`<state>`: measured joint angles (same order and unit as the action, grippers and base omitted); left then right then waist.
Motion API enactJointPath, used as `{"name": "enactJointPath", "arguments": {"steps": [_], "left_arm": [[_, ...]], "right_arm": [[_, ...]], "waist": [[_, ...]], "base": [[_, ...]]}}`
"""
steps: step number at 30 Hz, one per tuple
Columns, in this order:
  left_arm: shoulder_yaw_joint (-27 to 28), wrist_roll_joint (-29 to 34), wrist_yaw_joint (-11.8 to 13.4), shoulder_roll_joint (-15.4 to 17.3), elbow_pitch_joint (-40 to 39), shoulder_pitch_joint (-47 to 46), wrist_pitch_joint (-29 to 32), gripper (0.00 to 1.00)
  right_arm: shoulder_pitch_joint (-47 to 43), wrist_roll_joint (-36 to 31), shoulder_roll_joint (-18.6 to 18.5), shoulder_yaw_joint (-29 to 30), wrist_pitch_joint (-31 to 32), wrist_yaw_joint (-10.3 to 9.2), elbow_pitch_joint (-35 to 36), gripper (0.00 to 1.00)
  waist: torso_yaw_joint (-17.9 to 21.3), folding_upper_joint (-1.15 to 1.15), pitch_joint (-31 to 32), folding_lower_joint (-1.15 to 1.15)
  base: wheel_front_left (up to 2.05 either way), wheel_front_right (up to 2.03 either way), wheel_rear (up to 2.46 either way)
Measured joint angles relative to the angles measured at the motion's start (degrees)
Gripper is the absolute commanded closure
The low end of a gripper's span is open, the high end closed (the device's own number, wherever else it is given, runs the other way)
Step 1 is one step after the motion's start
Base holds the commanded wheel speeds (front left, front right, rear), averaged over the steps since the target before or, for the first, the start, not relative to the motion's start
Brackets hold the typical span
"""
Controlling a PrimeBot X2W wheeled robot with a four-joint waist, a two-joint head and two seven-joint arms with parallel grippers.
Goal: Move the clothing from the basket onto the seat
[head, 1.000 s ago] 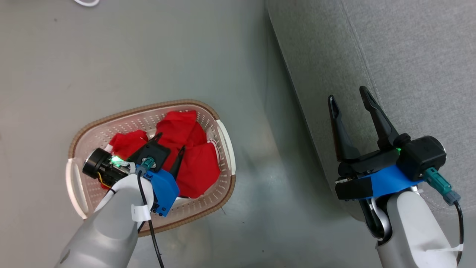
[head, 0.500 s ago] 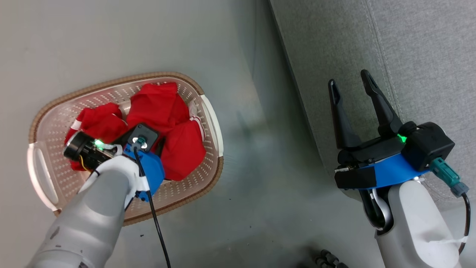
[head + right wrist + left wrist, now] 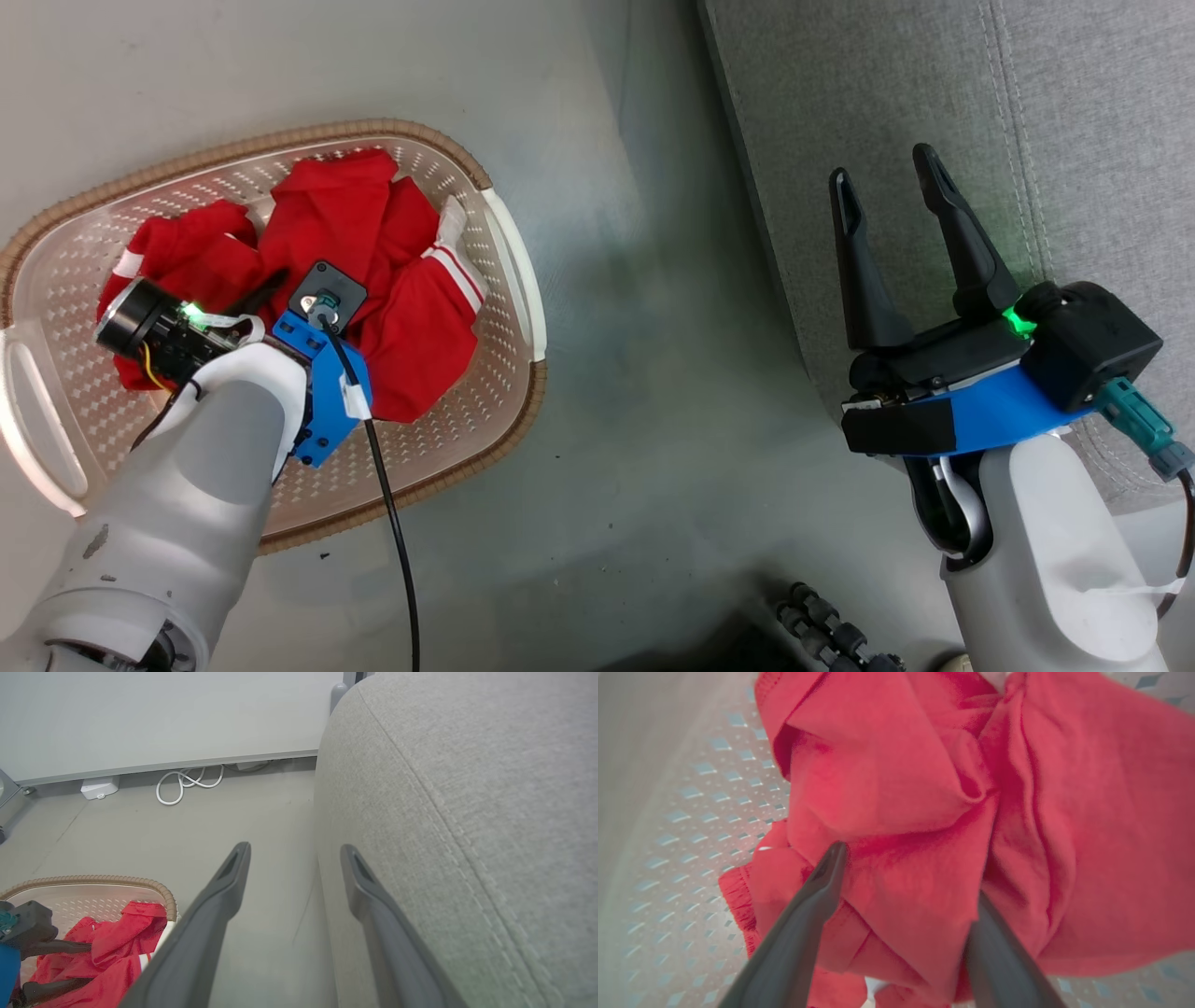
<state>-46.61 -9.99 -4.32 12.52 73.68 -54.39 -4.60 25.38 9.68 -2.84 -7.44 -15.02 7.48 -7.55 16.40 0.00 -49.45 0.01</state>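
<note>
Head view, basket: The basket [image 3: 512, 252] sits on the grey floor [image 3: 635, 448].
Head view, clothing: The red clothing [image 3: 327, 201] lies bunched up inside the basket. White stripes show on one edge.
Head view, left pincer: The left pincer [image 3: 297, 285] points down into the basket, onto the red pile.
Head view, right pincer: The right pincer [image 3: 884, 173] is well away from the basket, by the edge of the seat [image 3: 1074, 140]. Its fingers are spread apart and hold nothing.
Left wrist view, left pincer: Its fingers are wide apart with a fold of the clothing between them. One tip is tucked under the cloth.
Right wrist view, seat: The seat stands apart from the basket, across a strip of floor.
Right wrist view, cable: A white cable [image 3: 182, 784] lies on the floor beyond the basket, by the wall.
</note>
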Motion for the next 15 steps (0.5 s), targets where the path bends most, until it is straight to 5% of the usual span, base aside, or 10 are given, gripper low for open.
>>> {"name": "enactJointPath", "arguments": {"steps": [7, 9, 10, 15], "left_arm": [[-1.2, 0.4, 0.3, 0.4, 0.1, -0.9, 0.9, 0.0], [-1.5, 0.4, 0.3, 0.3, 0.1, -0.9, 0.9, 0.91], [-1.7, 0.4, 0.3, 0.2, 0.1, -0.9, 1.0, 1.0], [-2.2, 0.3, 0.3, -0.5, 0.1, -0.9, 1.2, 1.0]], "right_arm": [[0.1, 0.1, 0.0, -0.1, 0.0, 0.0, 0.3, 0.0], [0.1, 0.1, 0.0, -0.1, 0.0, 0.0, 0.3, 0.0], [0.1, 0.2, 0.0, -0.1, 0.0, 0.0, 0.3, 0.0], [0.1, 0.1, 0.0, 0.0, 0.0, 0.0, 0.2, 0.0]], "waist": [[0.3, 0.0, -1.2, 0.0], [0.3, 0.0, -1.2, 0.0], [0.2, 0.0, -1.1, 0.0], [-0.1, 0.0, -0.4, 0.0]], "base": [[0.0, 0.0, 0.0], [0.0, 0.0, 0.0], [0.0, 0.0, 0.0], [0.0, 0.0, 0.0]]}}
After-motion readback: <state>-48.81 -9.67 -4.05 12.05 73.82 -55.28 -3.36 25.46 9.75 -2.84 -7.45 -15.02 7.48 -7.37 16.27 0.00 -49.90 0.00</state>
